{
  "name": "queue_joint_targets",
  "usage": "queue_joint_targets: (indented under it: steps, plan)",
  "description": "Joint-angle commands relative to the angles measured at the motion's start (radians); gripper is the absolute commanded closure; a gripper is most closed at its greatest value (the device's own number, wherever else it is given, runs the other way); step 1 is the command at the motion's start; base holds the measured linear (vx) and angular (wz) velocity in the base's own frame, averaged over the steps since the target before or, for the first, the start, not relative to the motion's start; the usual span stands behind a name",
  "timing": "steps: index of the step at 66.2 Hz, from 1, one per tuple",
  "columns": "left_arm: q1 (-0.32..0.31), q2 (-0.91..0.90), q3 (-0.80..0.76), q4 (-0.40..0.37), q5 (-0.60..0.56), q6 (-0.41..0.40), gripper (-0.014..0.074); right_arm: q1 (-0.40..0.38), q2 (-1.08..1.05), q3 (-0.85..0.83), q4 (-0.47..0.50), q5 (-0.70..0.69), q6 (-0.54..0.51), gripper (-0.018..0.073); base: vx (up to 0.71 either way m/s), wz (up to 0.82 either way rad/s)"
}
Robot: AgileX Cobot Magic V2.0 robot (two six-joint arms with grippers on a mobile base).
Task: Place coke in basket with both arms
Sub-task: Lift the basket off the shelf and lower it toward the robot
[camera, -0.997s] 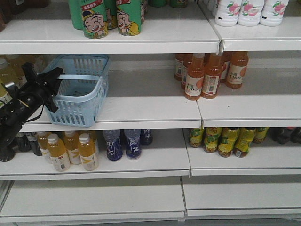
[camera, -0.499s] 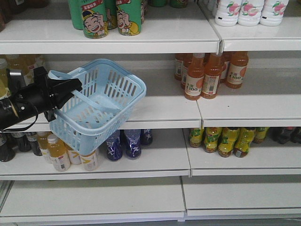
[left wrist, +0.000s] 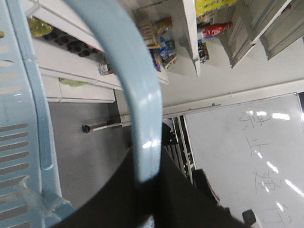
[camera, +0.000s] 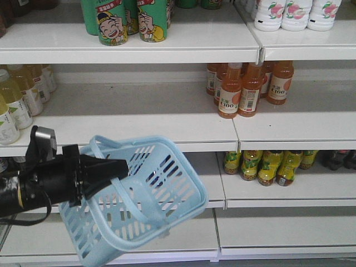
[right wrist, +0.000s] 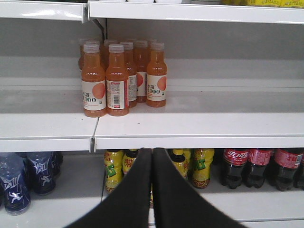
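Observation:
The light blue basket (camera: 150, 200) hangs tilted from my left gripper (camera: 114, 167), in front of the lower shelves. The gripper is shut on a hoop handle (left wrist: 142, 95), which runs between the black jaws in the left wrist view, where the left gripper (left wrist: 149, 187) sits at the bottom. My right gripper (right wrist: 152, 152) is shut and empty, pointing at the shelves. Several coke bottles (right wrist: 259, 166), dark with red labels and white script, stand on the lower shelf to its right. They show dimly at the far right in the front view (camera: 336, 158).
Orange C100 bottles (right wrist: 116, 80) stand on the middle shelf (camera: 167, 119). Yellow-green bottles (right wrist: 114, 168) and dark blue bottles (right wrist: 28, 178) stand on the lower shelf. Pale yellow bottles (camera: 19, 97) stand at middle left. Green cans (camera: 130, 19) and white bottles (camera: 292, 14) stand on top.
My left gripper has lifted the basket off the middle shelf, carried it outward, and the basket now hangs tilted in front of the lower shelves.

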Motion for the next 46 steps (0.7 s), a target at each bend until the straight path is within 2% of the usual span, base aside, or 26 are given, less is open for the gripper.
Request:
queue_joint_targets:
  steps: [1, 13, 27, 46]
  plan:
    - [-0.034, -0.047, 0.038, -0.063, -0.234, 0.054, 0.0604, -0.001, -0.015, 0.015, -0.008, -0.075, -0.004, 0.0568, 0.00, 0.00]
    - [-0.095, -0.047, 0.160, -0.064, -0.234, 0.097, 0.0604, -0.001, -0.015, 0.015, -0.008, -0.075, -0.004, 0.0568, 0.00, 0.00]
    - [-0.140, -0.047, 0.269, -0.065, -0.235, 0.192, 0.0604, -0.001, -0.015, 0.015, -0.008, -0.075, -0.004, 0.0568, 0.00, 0.00]
    - [-0.143, -0.047, 0.292, -0.067, -0.235, 0.226, 0.0604, -0.001, -0.015, 0.015, -0.008, -0.075, -0.004, 0.0568, 0.00, 0.00]
